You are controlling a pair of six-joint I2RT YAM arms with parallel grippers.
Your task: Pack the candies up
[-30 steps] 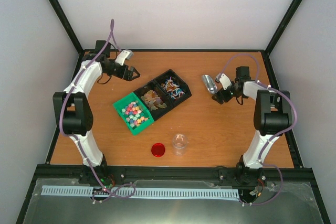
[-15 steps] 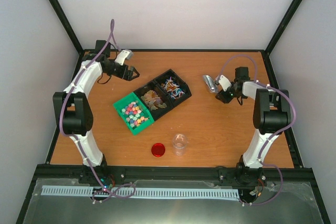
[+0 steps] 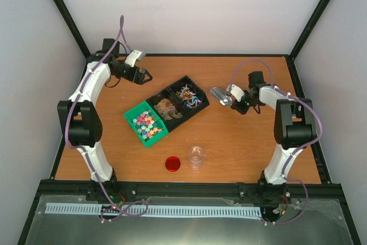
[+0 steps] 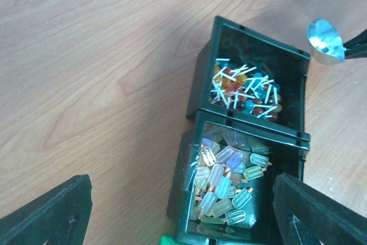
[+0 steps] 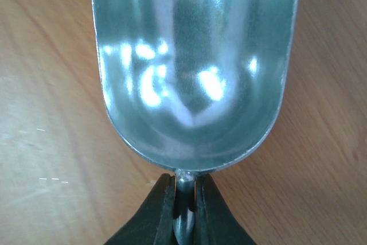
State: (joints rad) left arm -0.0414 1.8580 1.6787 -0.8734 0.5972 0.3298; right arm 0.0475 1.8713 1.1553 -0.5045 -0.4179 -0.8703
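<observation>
The right gripper (image 5: 184, 198) is clenched on the thin stem of a scoop (image 5: 195, 73), a shiny, rounded metal trough that mirrors the light and sits over the wood-grain table (image 3: 241, 142), right of the bins. The left gripper (image 3: 146, 76) hangs at the far left with its black fingers (image 4: 51, 213) spread wide, grasping nothing. Below it sit two square black bins (image 4: 202, 78) joined side by side: one holds round sweets on white sticks, the other pale, see-through ice-pop shapes on short sticks. The candies (image 3: 146, 124), small pastel lumps, fill a green bin (image 3: 133, 111) at the near-left end of that row. Nearer stand a clear cup (image 3: 196, 156) and a flat red lid (image 3: 172, 164), just apart.
</observation>
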